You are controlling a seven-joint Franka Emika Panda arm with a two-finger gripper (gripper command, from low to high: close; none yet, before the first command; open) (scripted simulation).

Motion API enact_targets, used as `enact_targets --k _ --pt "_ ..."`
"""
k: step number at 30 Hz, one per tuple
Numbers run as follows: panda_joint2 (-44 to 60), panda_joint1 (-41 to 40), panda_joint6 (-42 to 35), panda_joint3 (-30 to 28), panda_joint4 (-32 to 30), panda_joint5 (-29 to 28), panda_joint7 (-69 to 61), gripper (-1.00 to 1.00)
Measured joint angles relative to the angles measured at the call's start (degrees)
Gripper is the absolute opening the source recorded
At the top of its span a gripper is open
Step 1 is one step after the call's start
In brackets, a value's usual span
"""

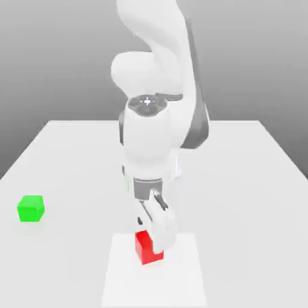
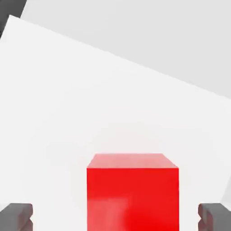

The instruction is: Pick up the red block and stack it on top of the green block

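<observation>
Red block, one, between parted jaws of the gripper, ungripped; risk: an off-centre descent could nudge it askew.

Robot arm: housings are glossy white, with smooth, rounded, bulging segments. A dark grey strip edges the upper segment on the exterior view's right. Joint cap: dark grey, round. Wrist collar: grey band. Hand body: white, with small black markings. Fingertips: dark grey, block-shaped.
</observation>
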Motion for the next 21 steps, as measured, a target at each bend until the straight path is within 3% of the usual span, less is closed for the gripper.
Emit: enact_targets --k 4,5,12,21 --pt "4.3 3.6 3.5 -4.8 0.4 -4.6 3.2 0.00" --pt "5.2 4.5 4.2 -5.9 0.4 -5.4 3.7 -1.00" --pt "5.3 4.6 4.4 -6.0 0.4 -5.5 3.8 -1.00" --pt "-3.6 0.8 -2.7 0.4 -0.5 4.9 -3.5 -1.00"
